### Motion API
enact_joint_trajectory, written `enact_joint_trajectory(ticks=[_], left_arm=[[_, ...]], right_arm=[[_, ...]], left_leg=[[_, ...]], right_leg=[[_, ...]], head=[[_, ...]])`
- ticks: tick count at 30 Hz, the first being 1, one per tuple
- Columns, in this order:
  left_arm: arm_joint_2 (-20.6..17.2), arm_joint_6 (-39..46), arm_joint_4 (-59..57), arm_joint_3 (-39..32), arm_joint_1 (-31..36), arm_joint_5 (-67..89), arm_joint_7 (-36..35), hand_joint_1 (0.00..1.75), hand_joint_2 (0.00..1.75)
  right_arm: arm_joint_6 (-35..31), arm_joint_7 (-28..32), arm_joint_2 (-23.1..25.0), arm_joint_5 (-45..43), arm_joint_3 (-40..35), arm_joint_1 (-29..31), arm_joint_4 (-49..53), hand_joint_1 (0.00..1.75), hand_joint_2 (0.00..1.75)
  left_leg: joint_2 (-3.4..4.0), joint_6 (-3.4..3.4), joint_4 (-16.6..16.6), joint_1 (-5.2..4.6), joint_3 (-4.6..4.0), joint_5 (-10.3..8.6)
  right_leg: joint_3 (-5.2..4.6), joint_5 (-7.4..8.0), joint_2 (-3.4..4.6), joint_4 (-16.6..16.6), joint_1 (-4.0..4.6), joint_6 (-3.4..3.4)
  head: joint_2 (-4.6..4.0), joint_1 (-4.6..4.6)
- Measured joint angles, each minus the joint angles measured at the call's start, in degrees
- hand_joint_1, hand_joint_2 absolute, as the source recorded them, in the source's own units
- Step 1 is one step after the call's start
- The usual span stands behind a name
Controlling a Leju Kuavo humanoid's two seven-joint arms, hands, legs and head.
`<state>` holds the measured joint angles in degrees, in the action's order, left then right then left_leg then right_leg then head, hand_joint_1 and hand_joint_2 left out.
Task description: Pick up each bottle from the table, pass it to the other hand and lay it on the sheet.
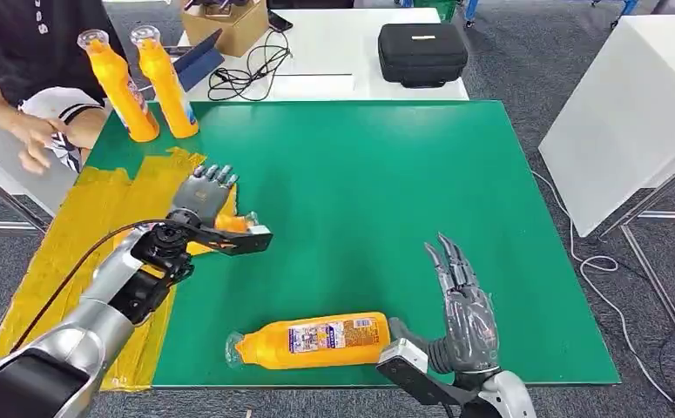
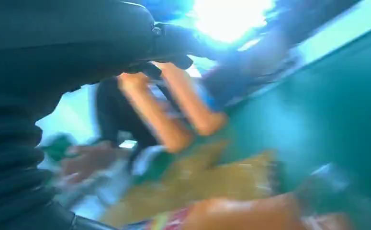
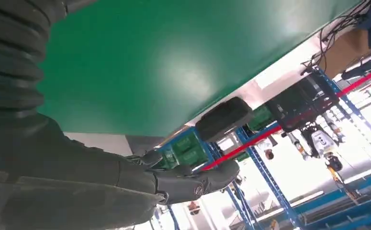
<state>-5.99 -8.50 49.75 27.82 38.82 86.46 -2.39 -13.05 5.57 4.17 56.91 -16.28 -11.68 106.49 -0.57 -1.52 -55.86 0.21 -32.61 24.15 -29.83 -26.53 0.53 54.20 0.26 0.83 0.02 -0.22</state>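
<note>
Four orange plastic bottles with clear caps in play on the green mat-covered table (image 1: 360, 174). Nearest one, the lying orange bottle with a printed label (image 1: 316, 341), flat on its side on the green surface near the front edge, cap end toward the yellow sheet (image 1: 98, 218) that covers the table's left strip. Right hand (image 1: 464, 318) just beside that bottle's base, palm raised, fingers (image 1: 448, 261) spread and pointing away from the robot, holding nothing; whether the thumb touches the bottle, cannot tell. Left hand (image 1: 201, 202) over the inner edge of the yellow sheet, open above a second orange bottle (image 1: 233, 222), little of it visible past the palm; same bottle blurred at the lower edge in the left wrist view (image 2: 250, 215). Two upright orange bottles (image 1: 146, 83) side by side at the far left corner, by the far end of the sheet, leaning a little. Seated person (image 1: 46, 87) just beyond that corner, one hand over the lap. Behind the green table, a white table (image 1: 351, 43) with a black zip case (image 1: 422, 52), a tangle of black cable (image 1: 246, 74) and a brown cardboard box (image 1: 229, 24).
</note>
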Motion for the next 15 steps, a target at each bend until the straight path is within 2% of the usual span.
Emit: enact_joint_trajectory(ticks=[3,5,12,15], left_arm=[[-0.11,-1.14,3.24,-2.51,-1.31,-10.15,13.53,0.0,1.75],[-0.22,-1.68,4.98,-3.98,-1.75,-16.4,19.03,0.0,1.75],[0.33,-1.11,7.39,-6.86,-1.62,-32.63,23.79,0.0,1.75],[0.55,-0.99,7.6,-7.41,-1.66,-33.61,24.14,0.0,1.75]], right_arm=[[0.28,-0.02,-0.04,-0.63,0.02,0.08,-0.46,0.0,1.75],[0.79,-0.33,-0.15,-0.68,0.02,0.16,-0.68,0.0,1.75],[2.53,-2.49,-0.57,3.74,-0.24,1.26,-1.57,0.0,1.75],[2.58,-2.82,-0.7,4.39,-0.61,1.48,-2.1,0.0,1.75]], left_leg=[[0.0,0.0,0.0,0.0,0.0,0.0],[-0.02,0.0,0.0,0.0,-0.01,0.0],[-0.03,0.0,0.0,0.0,0.01,-0.01],[-0.03,0.0,0.0,0.0,0.01,-0.01]], right_leg=[[-0.01,0.0,0.0,0.0,0.0,0.0],[-0.01,0.0,0.0,0.0,0.0,0.0],[0.0,0.0,0.0,0.0,-0.01,0.0],[0.01,0.0,0.0,0.0,0.0,0.0]], head=[[0.0,-0.02],[0.0,0.0],[0.0,0.0],[0.0,0.0]])
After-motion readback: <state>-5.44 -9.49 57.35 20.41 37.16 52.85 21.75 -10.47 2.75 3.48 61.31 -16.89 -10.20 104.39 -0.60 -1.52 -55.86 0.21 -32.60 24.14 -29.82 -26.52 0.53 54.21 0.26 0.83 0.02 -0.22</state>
